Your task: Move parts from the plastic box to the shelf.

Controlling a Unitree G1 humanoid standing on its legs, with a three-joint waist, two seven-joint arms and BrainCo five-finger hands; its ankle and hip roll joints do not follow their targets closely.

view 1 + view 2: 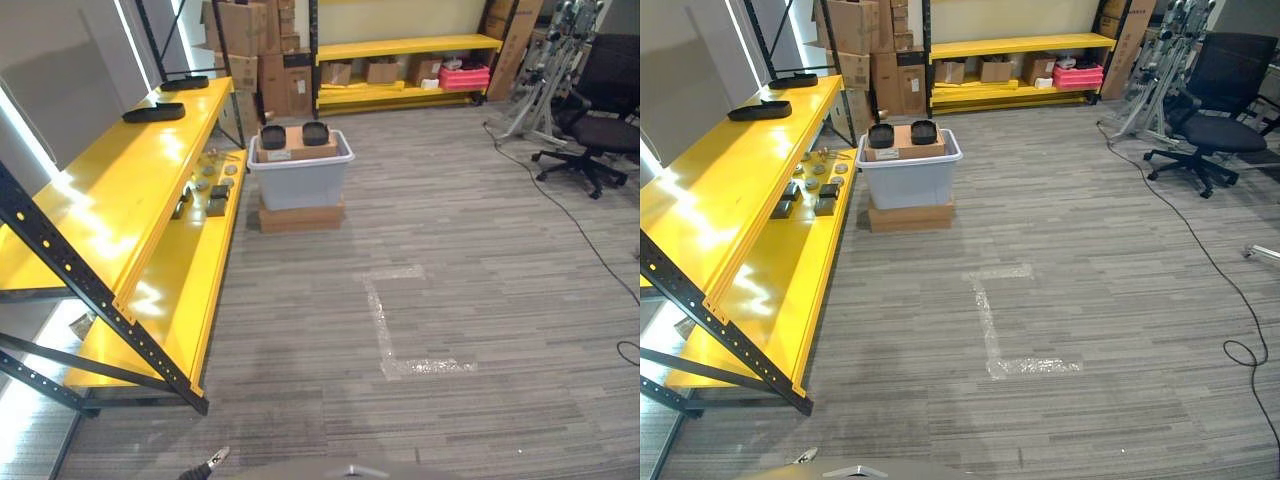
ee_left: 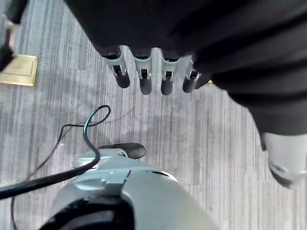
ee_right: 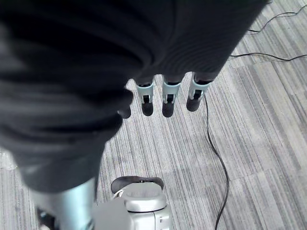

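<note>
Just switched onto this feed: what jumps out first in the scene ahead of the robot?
The long yellow shelf runs along the robot's left, with small dark parts on its lower level and black trays on top. At its far end a grey plastic box sits on a flat cardboard box, carrying two black round parts on a cardboard insert. Both hands, left hand and right hand, hang open over the floor, holding nothing.

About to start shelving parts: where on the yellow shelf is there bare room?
Upper yellow shelf: bare from the black tray to its near end. Lower level: bare nearer than the small parts, which crowd the stretch beside the plastic box.
</note>
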